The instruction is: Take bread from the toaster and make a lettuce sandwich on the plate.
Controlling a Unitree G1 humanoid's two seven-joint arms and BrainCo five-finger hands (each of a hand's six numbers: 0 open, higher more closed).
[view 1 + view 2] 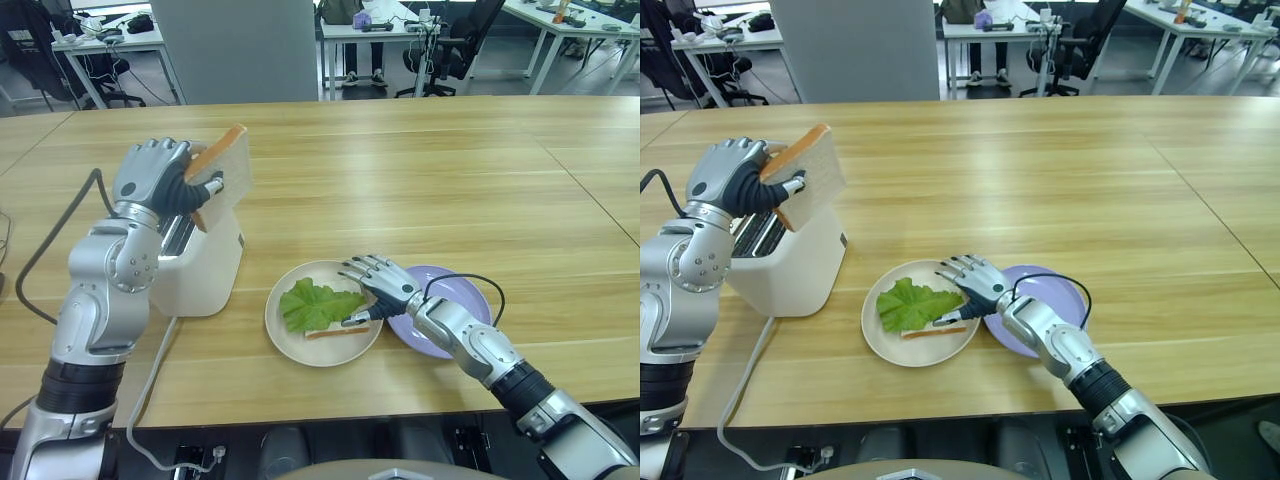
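Note:
My left hand [165, 180] is shut on a slice of bread [224, 170], holding it tilted just above the white toaster [205, 265] at the left. On the beige plate [285, 335] lies another bread slice [335, 332] with a green lettuce leaf [315, 303] on top. My right hand [378, 285] rests over the plate's right rim with its fingers spread, touching the lettuce's right edge and holding nothing.
A purple plate [465, 300] lies under my right forearm, right of the beige plate. The toaster's cable [150, 390] runs down off the table's front edge. Office desks and chairs stand beyond the table's far edge.

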